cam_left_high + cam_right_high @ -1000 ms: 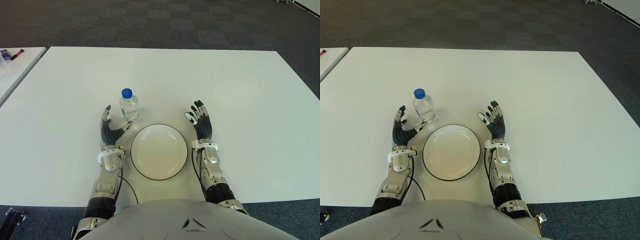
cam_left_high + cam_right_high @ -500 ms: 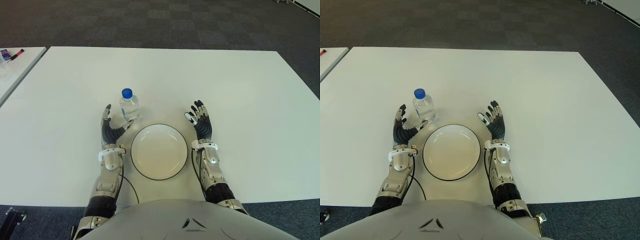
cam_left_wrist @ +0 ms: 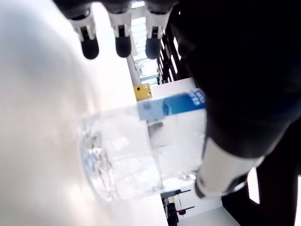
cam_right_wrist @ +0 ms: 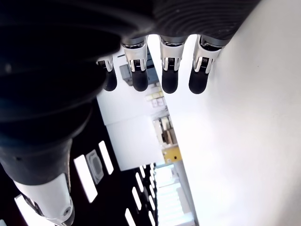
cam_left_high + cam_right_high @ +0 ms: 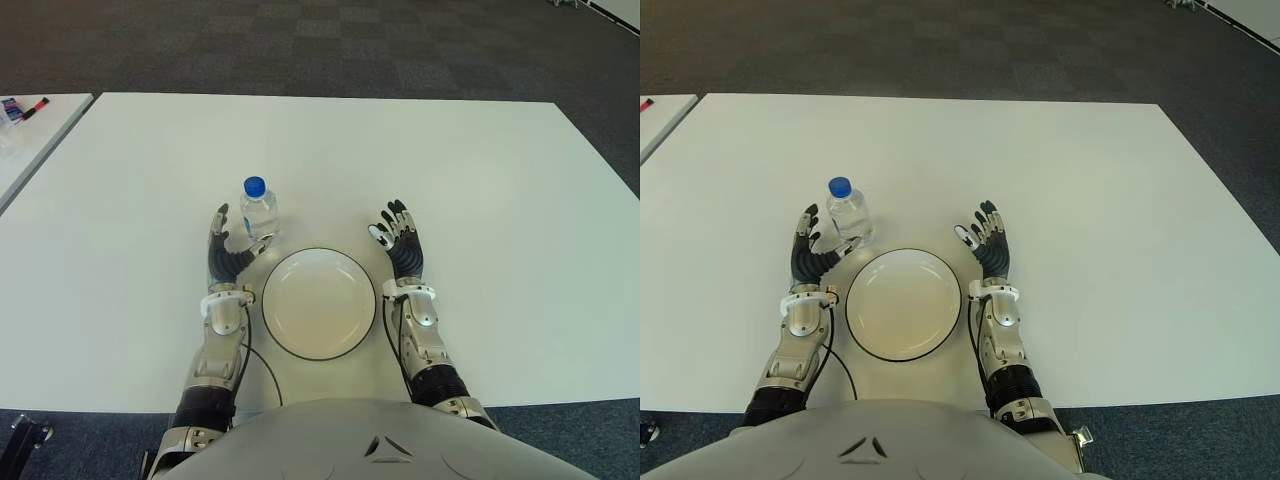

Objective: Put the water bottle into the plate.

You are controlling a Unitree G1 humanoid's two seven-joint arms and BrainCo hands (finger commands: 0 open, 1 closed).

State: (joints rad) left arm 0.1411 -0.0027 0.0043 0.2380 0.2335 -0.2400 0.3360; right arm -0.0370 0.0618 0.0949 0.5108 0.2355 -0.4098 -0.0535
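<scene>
A small clear water bottle (image 5: 259, 212) with a blue cap stands upright on the white table (image 5: 480, 170), just beyond the upper left rim of the white plate (image 5: 318, 303). My left hand (image 5: 228, 252) is open beside the bottle, on its near left, with the thumb reaching toward its base. In the left wrist view the bottle (image 3: 141, 150) fills the space between thumb and fingers, and I cannot tell whether they touch it. The right hand (image 5: 400, 240) stays open to the right of the plate, holding nothing.
A second white table (image 5: 30, 140) at the far left carries a red marker (image 5: 35, 105) and small items. Dark carpet lies beyond the far table edge. The plate has a thin dark rim and nothing lies in it.
My left hand has shifted a little forward and right, closer to the bottle. The bottle, the plate and the right hand have not moved.
</scene>
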